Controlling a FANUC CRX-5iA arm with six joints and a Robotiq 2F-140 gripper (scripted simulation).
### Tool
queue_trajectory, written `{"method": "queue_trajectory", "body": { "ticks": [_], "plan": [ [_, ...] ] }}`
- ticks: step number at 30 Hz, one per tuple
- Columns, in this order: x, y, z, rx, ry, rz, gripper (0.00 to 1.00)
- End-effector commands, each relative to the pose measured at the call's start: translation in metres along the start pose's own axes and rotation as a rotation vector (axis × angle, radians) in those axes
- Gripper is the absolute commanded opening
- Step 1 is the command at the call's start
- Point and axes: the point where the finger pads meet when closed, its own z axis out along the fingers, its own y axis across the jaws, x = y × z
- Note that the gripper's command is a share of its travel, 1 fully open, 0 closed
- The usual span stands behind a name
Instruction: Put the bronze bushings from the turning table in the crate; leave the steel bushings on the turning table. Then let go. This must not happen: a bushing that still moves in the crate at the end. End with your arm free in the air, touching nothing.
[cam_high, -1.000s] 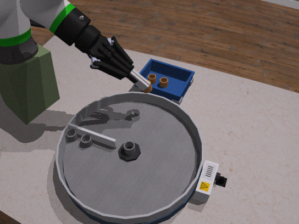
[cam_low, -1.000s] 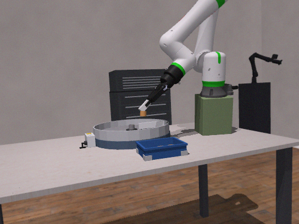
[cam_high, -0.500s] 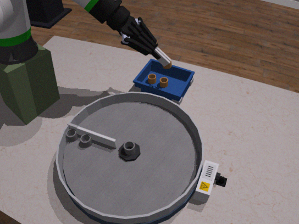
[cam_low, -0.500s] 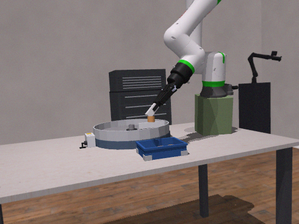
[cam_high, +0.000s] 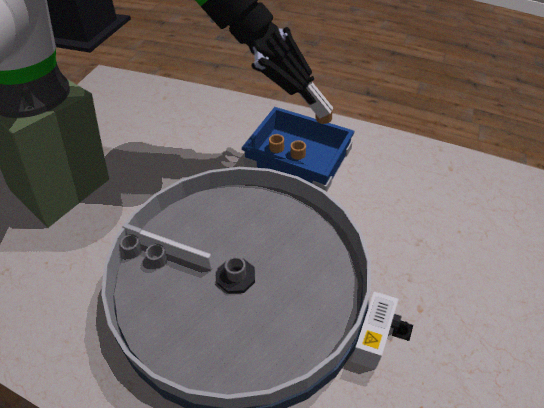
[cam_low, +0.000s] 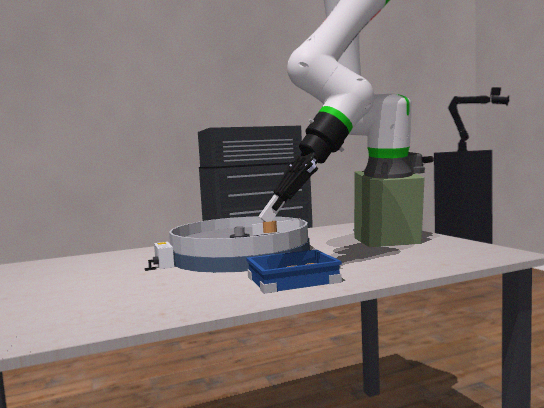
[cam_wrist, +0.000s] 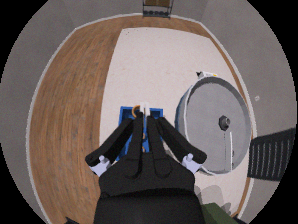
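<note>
Near the desk's (cam_high: 450, 240) (cam_low: 125, 300) (cam_wrist: 145, 60) far edge, closed jaws (cam_high: 321, 104) (cam_low: 268, 212) grip a third bronze bushing (cam_high: 324, 118) (cam_low: 270, 227) (cam_wrist: 136, 111) above the blue crate (cam_high: 341, 150) (cam_low: 295, 281) (cam_wrist: 121, 120); two sit inside. Only its placing, release and withdrawal seem left.

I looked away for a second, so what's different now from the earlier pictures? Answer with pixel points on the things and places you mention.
The gripper (cam_high: 324, 114) (cam_low: 269, 220) (cam_wrist: 144, 107), holding a bronze bushing (cam_high: 324, 118) (cam_low: 270, 227) (cam_wrist: 135, 112), moved from beside the turning table's rim (cam_high: 364, 250) (cam_low: 240, 246) (cam_wrist: 182, 112) to the crate's far side (cam_high: 316, 120) (cam_low: 295, 280) (cam_wrist: 121, 116). The two bushings inside the crate and the steel ones stayed put.
</note>
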Motion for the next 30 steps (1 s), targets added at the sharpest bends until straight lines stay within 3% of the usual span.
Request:
{"method": "queue_trajectory", "body": {
  "ticks": [1,18,30],
  "plan": [
    [0.0,0.0,0.0,0.006,-0.028,-0.002,0.0],
    [-0.009,0.0,0.01,0.007,-0.03,-0.003,0.0],
    [-0.037,0.001,0.041,0.007,-0.03,-0.003,0.0]
  ]
}}
